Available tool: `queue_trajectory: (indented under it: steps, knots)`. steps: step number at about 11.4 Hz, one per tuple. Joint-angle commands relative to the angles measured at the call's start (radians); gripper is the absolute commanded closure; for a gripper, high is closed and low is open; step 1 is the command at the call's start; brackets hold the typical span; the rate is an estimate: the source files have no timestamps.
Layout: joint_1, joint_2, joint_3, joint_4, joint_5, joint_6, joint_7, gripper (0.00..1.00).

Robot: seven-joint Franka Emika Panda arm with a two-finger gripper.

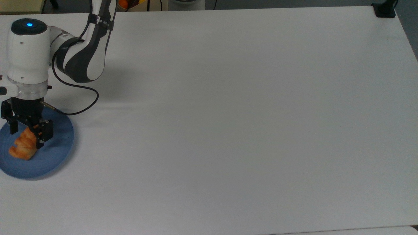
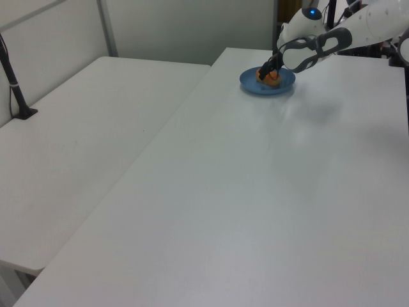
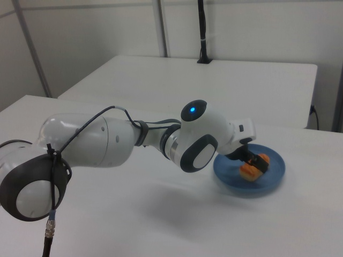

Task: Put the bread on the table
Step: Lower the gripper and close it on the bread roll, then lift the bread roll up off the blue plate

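Resting on the blue plate (image 1: pixel 55 156), the bread (image 1: pixel 23 147) had not yet left its starting place: it lay with its long axis slanted across the dish, near the top view's left edge, and nothing suggested it was lifted off the surface. Around its upper end stood the gripper (image 1: pixel 27 130), lowered onto the plate with one dark finger on either side of the pastry, as the top view showed; in the right view the fingertips (image 3: pixel 262 163) sat at the bread's (image 3: pixel 250 170) side. The jaws were not yet squeezing it, merely bracketing it, and they looked spread about as wide as the loaf. The left view placed the plate (image 2: pixel 284 85) at the far end of the table (image 2: pixel 268 192), with the arm's white elbow leaning over it. Judged from this, the approach was done and the grasp was the step in hand; closing, lifting, carrying clear of the plate's rim and setting the bread down on the bare white table (image 1: pixel 228 114) all remained. A wide stretch of tabletop lay just beside the plate toward the top view's right.
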Motion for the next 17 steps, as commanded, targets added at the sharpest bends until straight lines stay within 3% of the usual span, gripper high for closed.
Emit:
queue_trajectory:
  steps: [1, 3, 6, 9, 12, 17]
  knots:
    - [0.016, 0.012, -0.005, 0.01, 0.007, 0.014, 0.0, 0.23]
    - [0.019, 0.021, -0.005, 0.01, 0.004, 0.014, -0.003, 0.44]
    - [0.019, 0.021, -0.007, 0.012, 0.002, 0.014, -0.012, 0.67]
    - [0.019, 0.003, -0.013, 0.013, 0.004, 0.014, -0.038, 0.97]
    - [0.013, -0.052, -0.013, 0.01, 0.007, 0.005, -0.038, 1.0]
    - [0.02, -0.195, -0.001, -0.071, 0.014, 0.0, -0.04, 1.0]
